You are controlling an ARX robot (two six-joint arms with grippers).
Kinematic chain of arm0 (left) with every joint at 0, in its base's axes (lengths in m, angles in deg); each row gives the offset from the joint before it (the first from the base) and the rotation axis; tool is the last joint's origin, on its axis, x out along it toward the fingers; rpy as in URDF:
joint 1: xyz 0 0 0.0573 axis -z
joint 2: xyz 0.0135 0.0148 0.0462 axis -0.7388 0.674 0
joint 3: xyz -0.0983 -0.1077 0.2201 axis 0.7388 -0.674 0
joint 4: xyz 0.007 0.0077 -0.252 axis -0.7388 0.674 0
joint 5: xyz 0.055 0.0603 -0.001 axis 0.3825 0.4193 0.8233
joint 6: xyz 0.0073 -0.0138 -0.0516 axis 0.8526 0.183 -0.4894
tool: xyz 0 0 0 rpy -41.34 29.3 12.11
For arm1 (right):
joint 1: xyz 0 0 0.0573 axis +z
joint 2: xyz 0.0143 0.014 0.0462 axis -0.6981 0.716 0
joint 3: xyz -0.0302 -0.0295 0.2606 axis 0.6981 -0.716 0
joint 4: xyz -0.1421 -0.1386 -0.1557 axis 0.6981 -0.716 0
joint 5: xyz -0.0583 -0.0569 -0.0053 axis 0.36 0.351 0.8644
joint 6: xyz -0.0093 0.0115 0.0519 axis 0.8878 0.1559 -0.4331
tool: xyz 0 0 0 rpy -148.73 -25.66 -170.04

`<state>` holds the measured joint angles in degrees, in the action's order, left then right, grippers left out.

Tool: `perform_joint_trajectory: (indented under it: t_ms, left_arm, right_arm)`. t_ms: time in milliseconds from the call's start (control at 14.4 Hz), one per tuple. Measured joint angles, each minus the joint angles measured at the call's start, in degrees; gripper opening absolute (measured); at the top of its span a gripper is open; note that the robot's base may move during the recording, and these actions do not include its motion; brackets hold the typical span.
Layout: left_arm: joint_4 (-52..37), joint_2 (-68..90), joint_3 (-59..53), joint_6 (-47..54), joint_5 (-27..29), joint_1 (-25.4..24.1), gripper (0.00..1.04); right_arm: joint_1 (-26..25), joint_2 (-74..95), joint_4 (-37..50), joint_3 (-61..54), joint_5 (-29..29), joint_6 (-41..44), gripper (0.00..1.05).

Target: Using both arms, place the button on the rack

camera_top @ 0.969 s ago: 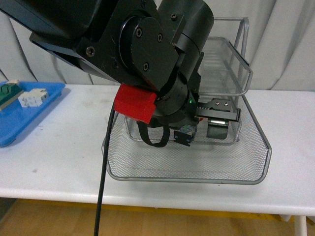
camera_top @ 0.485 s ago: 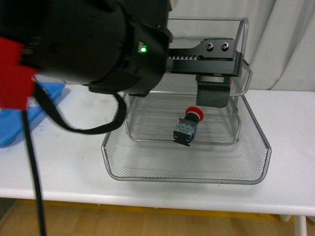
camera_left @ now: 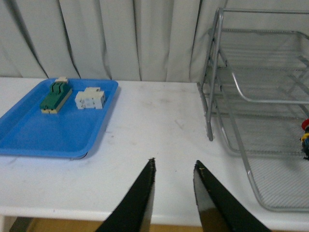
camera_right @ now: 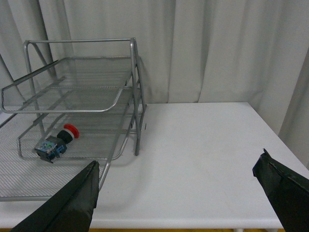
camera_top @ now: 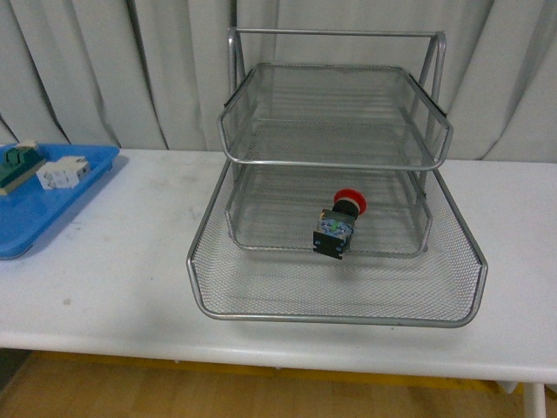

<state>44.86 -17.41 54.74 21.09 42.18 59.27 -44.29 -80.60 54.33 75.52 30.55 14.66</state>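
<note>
The button [camera_top: 338, 224], red cap on a black body, lies on its side on the middle tier of the silver wire rack [camera_top: 261, 287], its base over that tier's front rim. It also shows in the right wrist view [camera_right: 55, 143], and its edge shows in the left wrist view [camera_left: 305, 137]. No arm shows in the front view. My left gripper [camera_left: 174, 165] is closing and empty, over the bare table to the left of the rack [camera_left: 227, 111]. My right gripper [camera_right: 179, 166] is wide open and empty, over the table to the right of the rack [camera_right: 87, 104].
A blue tray [camera_top: 35, 213] at the table's left end holds a green-and-cream connector strip [camera_top: 19, 163] and a white terminal block [camera_top: 62, 172]; both also show in the left wrist view [camera_left: 55, 95] [camera_left: 90, 98]. A grey curtain hangs behind the table.
The arm that filled the front view has let go of the button, lifted and left the view. The button stays lying on the rack's middle tier.
</note>
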Motion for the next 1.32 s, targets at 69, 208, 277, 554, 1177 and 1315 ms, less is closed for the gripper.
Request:
perform_joint_trajectory:
  t_ms: [69,208,277,554,1177,1315]
  left_arm:
    - [6.32,-9.25,-1.95,0.00,-7.19,-7.32,0.15]
    - [10.88,-22.49,-2.89,0.04,-11.19,-11.85,0.02]
    - [11.17,-23.32,-3.34,0.13,-11.72,-11.45,0.02]
    - [13.09,-27.23,-6.34,0.13,-11.74,-11.47,0.02]
    - [22.18,-38.56,-9.29,0.17,-11.76,-11.47,0.02]
    - [22.16,-38.56,-9.29,0.17,-11.74,-11.47,0.02]
  right_arm:
    - [0.00,0.00,0.00,0.00,0.02,0.00,0.98]
    - [0.00,0.00,-0.02,0.00,0.00,0.00,0.98]
    - [0.00,0.00,0.02,0.00,0.02,0.00,0.98]
    - [0.00,0.00,0.00,0.00,0.02,0.00,0.98]
    - [0.00,0.00,0.00,0.00,0.02,0.00,0.98]
    - [0.00,0.00,0.02,0.00,0.02,0.00,0.98]
